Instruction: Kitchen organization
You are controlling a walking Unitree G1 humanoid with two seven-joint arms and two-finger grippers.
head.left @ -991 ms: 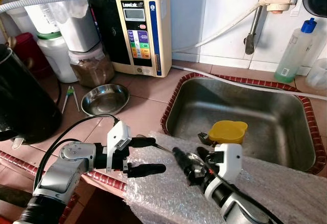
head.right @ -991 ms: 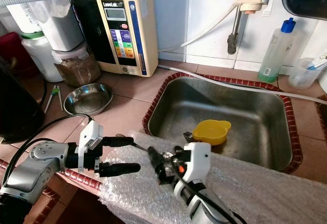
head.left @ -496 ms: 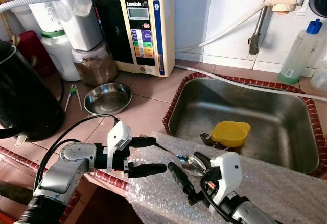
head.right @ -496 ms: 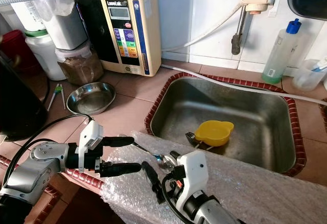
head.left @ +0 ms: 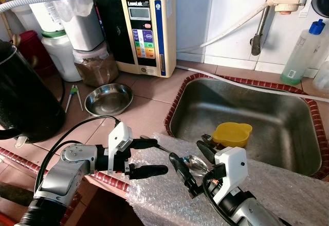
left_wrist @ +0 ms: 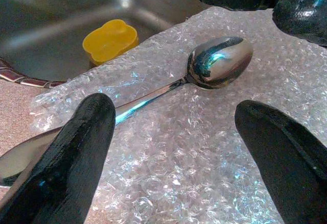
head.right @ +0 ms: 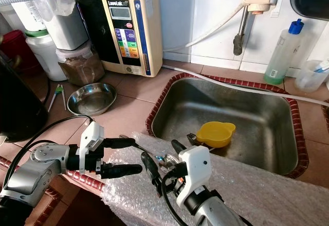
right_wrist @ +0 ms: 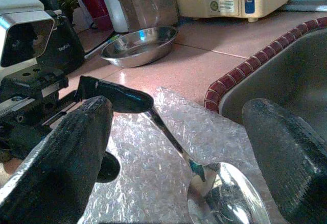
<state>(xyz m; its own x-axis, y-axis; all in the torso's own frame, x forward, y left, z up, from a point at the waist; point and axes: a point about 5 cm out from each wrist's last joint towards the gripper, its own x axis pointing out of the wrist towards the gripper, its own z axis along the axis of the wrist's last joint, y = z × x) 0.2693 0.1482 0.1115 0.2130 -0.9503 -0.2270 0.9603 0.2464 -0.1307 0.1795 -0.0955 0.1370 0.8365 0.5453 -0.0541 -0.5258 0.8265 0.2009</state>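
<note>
Nearest the robot, a sheet of bubble wrap (head.left: 267,190) drapes over the front edge of the counter, just before the steel sink (head.left: 288,133). On that wrap lies a metal spoon (left_wrist: 217,63), long axis slanting across the sheet, bowl toward the right gripper (head.left: 191,158) and handle running back toward the left gripper (head.left: 150,157). The left gripper's fingers are spread moderately, one finger (head.left: 145,143) over the spoon's handle end, the other (head.left: 149,170) lower on the wrap. The right gripper is spread wide, its fingers straddling the spoon's bowl without closing on it. Beyond the wrap, a yellow cup (head.left: 232,134) sits inside the sink near its front wall. Left of the sink, a small steel bowl (head.left: 107,99) rests on the tiled counter, and farther back a cream water ionizer (head.left: 146,28) stands against the wall.
</note>
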